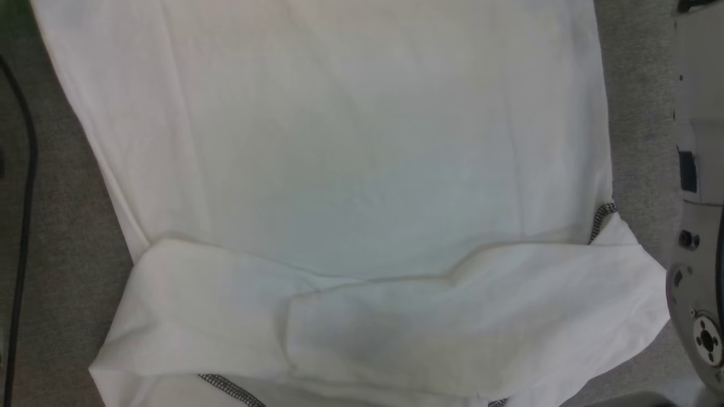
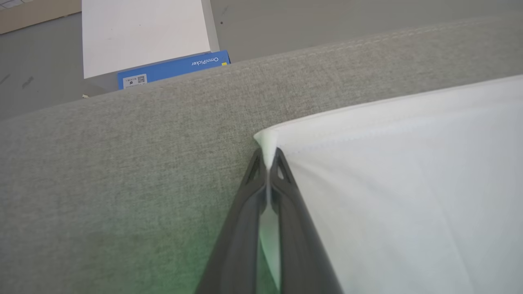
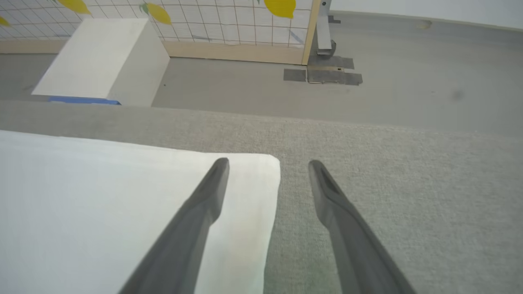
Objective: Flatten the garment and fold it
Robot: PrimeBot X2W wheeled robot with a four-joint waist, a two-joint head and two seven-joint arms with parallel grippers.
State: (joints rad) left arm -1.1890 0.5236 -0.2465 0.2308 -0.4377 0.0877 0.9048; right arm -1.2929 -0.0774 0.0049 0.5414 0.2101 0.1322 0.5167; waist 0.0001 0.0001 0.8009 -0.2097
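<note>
Grey fabric surface (image 2: pixel 122 163) under everything, bare floor (image 3: pixel 245 90) past its far edge. You have the shirt (image 1: pixel 350 141) spread flat across most of the head view. Its sleeves (image 1: pixel 226 305) are folded in and overlap at 6 o'clock.

The left gripper (image 2: pixel 268 157) is pinched tight on one hem corner of the shirt, dead centre of the left wrist view, with only a small tuft of cloth between the tips. The right gripper (image 3: pixel 268 162) stands wide over the other hem corner, holding nothing. One finger is above the cloth and the other above the grey surface. You can't tell whether either touches down.

Risks, as a judgement:
- The left pinch is thin, so a hard pull could slip the corner out.
- If you close the right one without getting under the edge, it likely misses or bunches the cloth.
- Lifting with one side held would skew the hem and drag the sleeves out of place.

Counts:
- one shirt
- two sleeves
- three bits of dark stitching (image 1: pixel 600 220), at 3 o'clock and along 6 o'clock
- two grippers
- one white box (image 3: pixel 98 57) at 10 o'clock in the right wrist view
- one blue box (image 2: pixel 171 69) under it
- one black cable (image 1: pixel 25 198) at 9 o'clock in the head view
</note>
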